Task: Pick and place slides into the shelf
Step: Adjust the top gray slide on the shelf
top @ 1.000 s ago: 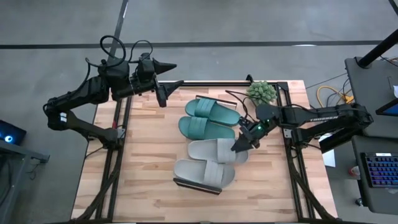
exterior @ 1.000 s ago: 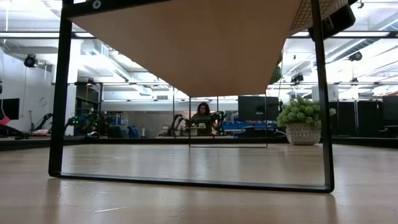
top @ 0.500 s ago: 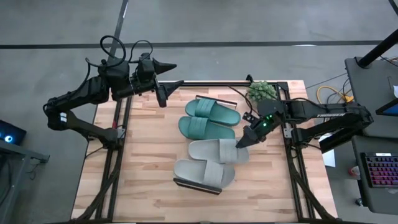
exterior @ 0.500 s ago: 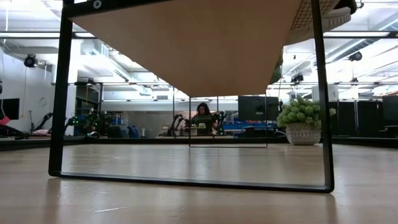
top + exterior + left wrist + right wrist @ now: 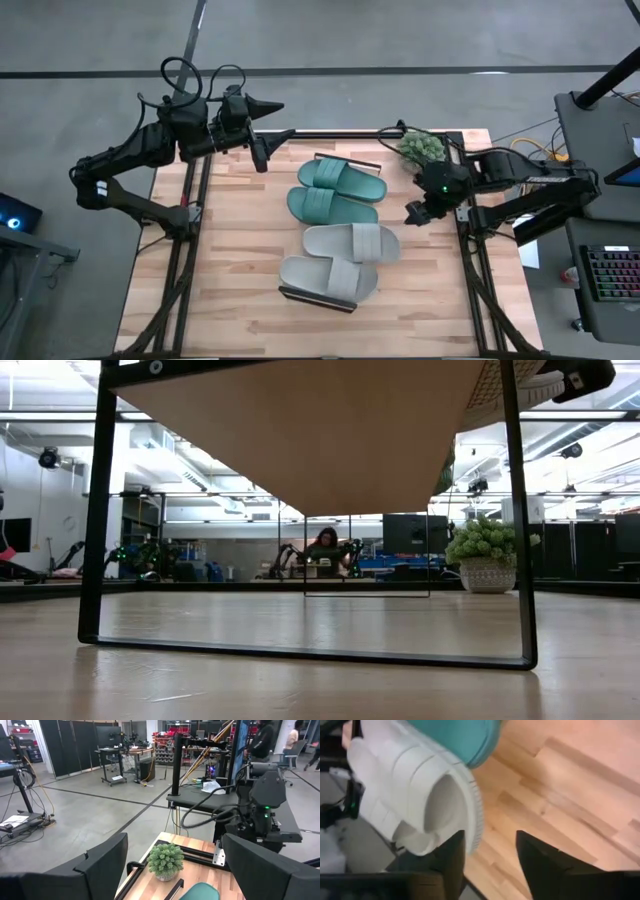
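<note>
While four slides (image 5: 340, 225) lie on the shelf (image 5: 318, 300), we see the right gripper (image 5: 417, 213) at three o'clock, jaws apart, empty. The left gripper (image 5: 262, 150) waits at ten o'clock, jaws apart.

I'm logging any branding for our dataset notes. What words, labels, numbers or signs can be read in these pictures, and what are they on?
No text can be read for certain.
Right arm: pale lettering along its link in the high view, too small to read.
Slides and shelf: no print visible.
Keyboard beside the table: keys too small to read.
Room behind, in the left wrist view: bins and a sheet of paper on the floor, no legible writing.
</note>
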